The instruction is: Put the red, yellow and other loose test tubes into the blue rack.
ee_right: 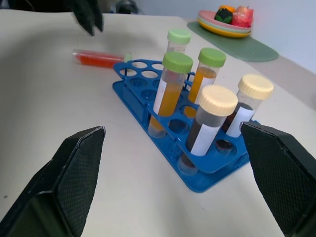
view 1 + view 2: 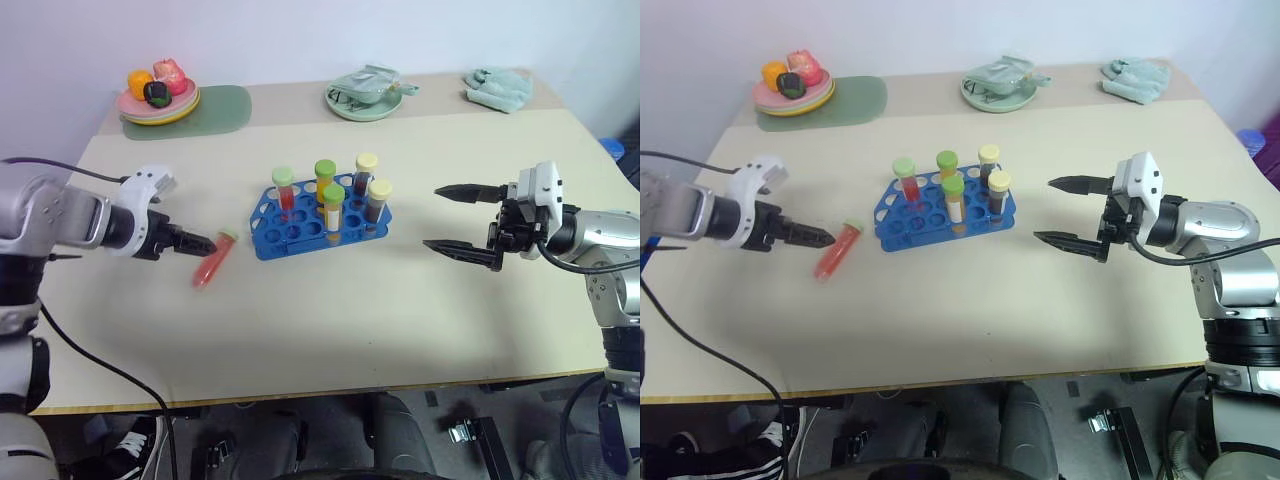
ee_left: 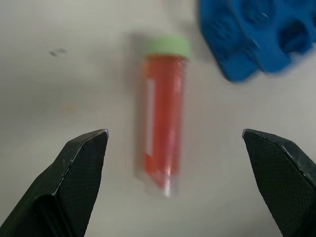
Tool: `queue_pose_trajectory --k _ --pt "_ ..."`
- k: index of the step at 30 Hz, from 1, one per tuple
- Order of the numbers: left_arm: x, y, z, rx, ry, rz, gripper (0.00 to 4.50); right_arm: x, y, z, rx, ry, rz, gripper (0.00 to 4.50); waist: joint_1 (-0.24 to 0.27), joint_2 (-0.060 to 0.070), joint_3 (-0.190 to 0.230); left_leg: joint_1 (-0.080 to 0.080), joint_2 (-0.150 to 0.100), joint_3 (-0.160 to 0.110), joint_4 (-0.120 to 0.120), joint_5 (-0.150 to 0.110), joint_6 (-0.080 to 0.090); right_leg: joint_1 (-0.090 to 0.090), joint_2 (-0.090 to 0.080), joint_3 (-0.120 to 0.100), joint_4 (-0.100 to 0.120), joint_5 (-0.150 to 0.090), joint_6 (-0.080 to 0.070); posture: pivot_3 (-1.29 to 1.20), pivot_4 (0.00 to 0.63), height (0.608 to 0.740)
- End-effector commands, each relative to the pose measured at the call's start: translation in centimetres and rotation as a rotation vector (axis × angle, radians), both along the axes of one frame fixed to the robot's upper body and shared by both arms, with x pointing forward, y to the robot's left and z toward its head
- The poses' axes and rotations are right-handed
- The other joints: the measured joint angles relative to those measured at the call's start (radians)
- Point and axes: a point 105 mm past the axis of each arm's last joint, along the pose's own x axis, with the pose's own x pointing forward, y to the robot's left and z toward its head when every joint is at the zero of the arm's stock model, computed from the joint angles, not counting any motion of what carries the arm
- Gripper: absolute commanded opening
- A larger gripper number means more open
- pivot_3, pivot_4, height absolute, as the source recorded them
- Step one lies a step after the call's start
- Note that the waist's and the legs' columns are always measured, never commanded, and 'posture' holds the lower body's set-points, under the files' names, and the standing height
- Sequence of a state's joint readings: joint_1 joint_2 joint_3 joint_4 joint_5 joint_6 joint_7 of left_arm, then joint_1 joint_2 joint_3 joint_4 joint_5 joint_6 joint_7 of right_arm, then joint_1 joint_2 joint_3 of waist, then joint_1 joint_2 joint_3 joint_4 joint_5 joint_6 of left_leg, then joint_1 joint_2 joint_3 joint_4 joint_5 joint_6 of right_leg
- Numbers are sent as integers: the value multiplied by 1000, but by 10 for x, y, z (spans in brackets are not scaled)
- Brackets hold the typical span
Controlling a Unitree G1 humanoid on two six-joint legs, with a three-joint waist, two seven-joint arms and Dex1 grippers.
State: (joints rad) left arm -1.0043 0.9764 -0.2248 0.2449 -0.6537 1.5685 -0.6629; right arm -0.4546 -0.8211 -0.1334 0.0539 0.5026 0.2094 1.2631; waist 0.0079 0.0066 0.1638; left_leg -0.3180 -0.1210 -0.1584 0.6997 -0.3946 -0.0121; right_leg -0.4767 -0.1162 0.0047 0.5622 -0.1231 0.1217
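A red test tube [image 2: 213,262] with a green cap lies flat on the table just left of the blue rack [image 2: 318,226]. Several capped tubes stand upright in the rack, with red, orange and dark contents. My left gripper [image 2: 200,243] hovers over the lying tube, angled down; in the left wrist view the tube [image 3: 162,126] lies between its open fingers [image 3: 74,173], untouched. My right gripper [image 2: 465,221] is open to the right of the rack, level, pointing at it, with nothing between its fingers.
At the back left a plate of toy fruit [image 2: 158,92] sits on a green mat [image 2: 210,110]. A green plate with a cloth [image 2: 368,95] and a folded cloth [image 2: 498,88] lie at the back right.
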Motion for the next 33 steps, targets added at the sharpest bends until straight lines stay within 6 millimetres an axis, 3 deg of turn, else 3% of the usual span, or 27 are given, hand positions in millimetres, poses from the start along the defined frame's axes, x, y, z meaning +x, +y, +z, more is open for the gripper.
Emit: queue_pose_trajectory --k 1,6,16,26,29,33 --pt "18 4 6 30 -9 14 4462 0 -1 12 -2 -53 -2 4500 -3 0 0 0 0 0 0 0 0 0 0 0 0 0 0 0 150 740" --pt "23 -1 -16 76 55 -58 4462 0 1 11 5 -56 -4 4500 -22 0 0 0 -1 0 0 0 0 -1 0 0 0 0 0 0 150 740" --pt "25 -8 -31 66 136 -76 4462 -4 -2 9 2 -59 -20 4500 -25 0 0 -2 -1 0 0 0 0 -3 0 0 0 0 0 0 150 740" --pt "24 -13 -62 54 183 -61 4462 -3 -2 10 4 -60 -22 4500 -21 1 -1 -1 -1 0 1 0 0 -2 -1 0 1 0 0 0 150 740" --pt "25 -9 -65 62 171 -46 3569 -4 -2 9 0 -54 -17 4500 -17 2 -2 0 -1 0 1 0 0 0 -2 0 1 0 0 0 150 740" --pt "26 -7 -63 70 148 -48 1565 -4 -4 10 -6 -50 -13 4500 -19 3 -2 0 -1 0 1 0 0 0 -2 0 1 0 0 0 150 740"
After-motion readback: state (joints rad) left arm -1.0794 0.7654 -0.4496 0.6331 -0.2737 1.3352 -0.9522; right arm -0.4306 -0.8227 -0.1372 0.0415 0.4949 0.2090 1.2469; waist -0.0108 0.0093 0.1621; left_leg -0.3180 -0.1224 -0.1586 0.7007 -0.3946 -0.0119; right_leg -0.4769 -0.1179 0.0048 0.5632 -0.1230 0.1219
